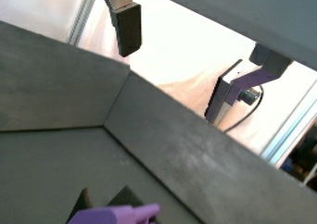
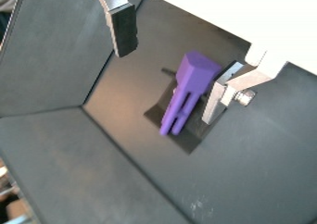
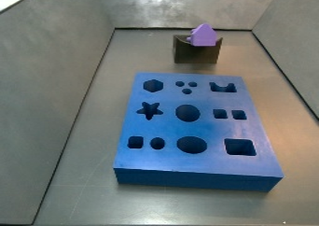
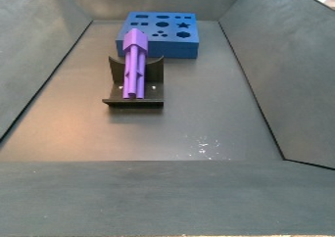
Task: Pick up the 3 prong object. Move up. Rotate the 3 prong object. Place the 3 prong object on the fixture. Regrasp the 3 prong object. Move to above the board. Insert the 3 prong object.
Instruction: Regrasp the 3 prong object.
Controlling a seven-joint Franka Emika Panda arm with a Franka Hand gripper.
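The light-purple 3 prong object [image 4: 135, 63] lies leaning on the dark fixture [image 4: 135, 91], blocky base up in the notch and prongs pointing down the base plate; it also shows on the fixture [image 3: 196, 49] as a purple tip [image 3: 201, 33]. The blue board [image 3: 191, 127] lies flat beside the fixture, its holes empty. In a wrist view my gripper [image 2: 177, 61] hangs open above the piece [image 2: 186, 93], one finger [image 2: 122, 31] well clear and the other beside its base. Nothing is held. The gripper does not show in either side view.
Grey sloping walls [image 3: 56, 43] enclose the dark floor [image 4: 197, 123] on all sides. The board [image 4: 163, 33] lies beyond the fixture, towards the back wall. A bright white area [image 1: 186, 52] lies past the wall's rim in a wrist view.
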